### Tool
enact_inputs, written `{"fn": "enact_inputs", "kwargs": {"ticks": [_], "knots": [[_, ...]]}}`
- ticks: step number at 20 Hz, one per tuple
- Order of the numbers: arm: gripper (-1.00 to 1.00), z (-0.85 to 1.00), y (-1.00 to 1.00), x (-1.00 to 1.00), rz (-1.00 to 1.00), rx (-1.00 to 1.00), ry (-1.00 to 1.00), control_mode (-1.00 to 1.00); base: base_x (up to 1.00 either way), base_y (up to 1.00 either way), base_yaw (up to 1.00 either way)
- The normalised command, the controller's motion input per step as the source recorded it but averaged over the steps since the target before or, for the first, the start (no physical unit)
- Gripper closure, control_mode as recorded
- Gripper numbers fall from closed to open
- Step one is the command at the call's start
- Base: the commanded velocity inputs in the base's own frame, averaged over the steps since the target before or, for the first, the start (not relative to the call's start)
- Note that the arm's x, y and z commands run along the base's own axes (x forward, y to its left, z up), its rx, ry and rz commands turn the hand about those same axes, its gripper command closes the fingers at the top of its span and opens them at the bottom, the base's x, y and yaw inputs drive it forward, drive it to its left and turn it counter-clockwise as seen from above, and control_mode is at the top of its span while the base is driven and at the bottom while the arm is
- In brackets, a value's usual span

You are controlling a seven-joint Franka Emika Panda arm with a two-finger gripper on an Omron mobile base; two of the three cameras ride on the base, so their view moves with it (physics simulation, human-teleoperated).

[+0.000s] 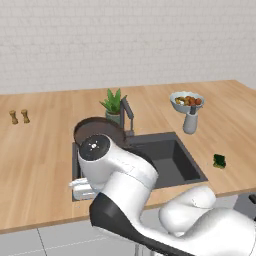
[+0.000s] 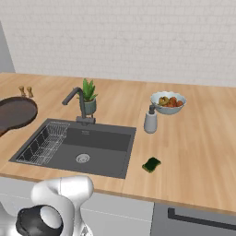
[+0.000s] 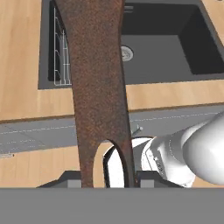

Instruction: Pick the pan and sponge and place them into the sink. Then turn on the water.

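Pan (image 3: pixel 98 78) held up by its long straight handle, which runs up the middle of the hand view; rough dark brown surface, a hanging loop at the handle's end. The gripper (image 3: pixel 109 181) is clenched on that handle end, a dark finger tip on each side. In the right base view the round pan body (image 2: pixel 16 114) hangs over the counter (image 2: pixel 193 138) just beyond the rack end of the sink (image 2: pixel 106 138), not yet above the basin. In the left base view it shows as a dark disc (image 1: pixel 97 131) behind the arm's joint, near the faucet (image 1: pixel 127 114). Step in hand, by my reading: carrying the pan to the sink, first of the two items. Next move calls for shifting the pan sideways until its body is over the open basin, lowering it past the rim, then letting go; the long handle may catch on the sink's edge or the wire rack (image 2: pixel 44 143) if it goes in askew. The sponge (image 2: pixel 151 164), a small green block, lies on the counter just beside the sink's other end, untouched. Drain (image 2: pixel 83 158) bare, no water running. Potted plant (image 2: pixel 89 97) stands just behind the faucet; soap bottle (image 2: pixel 150 120) and fruit bowl (image 2: pixel 168 102) sit beyond the sponge's end of the sink.
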Motion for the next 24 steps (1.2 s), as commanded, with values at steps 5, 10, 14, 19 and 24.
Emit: {"fn": "enact_inputs", "kwargs": {"ticks": [5,10,14,19,24], "knots": [[1.0,0.1,-1.0,-0.5,0.26,0.0,0.06,-1.0,0.0,0.0,0.0],[1.0,0.22,-1.0,-0.27,0.25,0.0,0.09,-1.0,0.0,0.0,0.0],[1.0,0.3,-1.0,-0.03,0.24,0.0,0.15,-1.0,0.0,0.0,0.0],[1.0,0.42,-1.0,0.0,0.22,0.0,0.12,-1.0,0.0,0.0,0.0],[1.0,0.38,-1.0,0.0,0.22,-0.01,0.06,-1.0,0.0,0.0,0.0]]}}
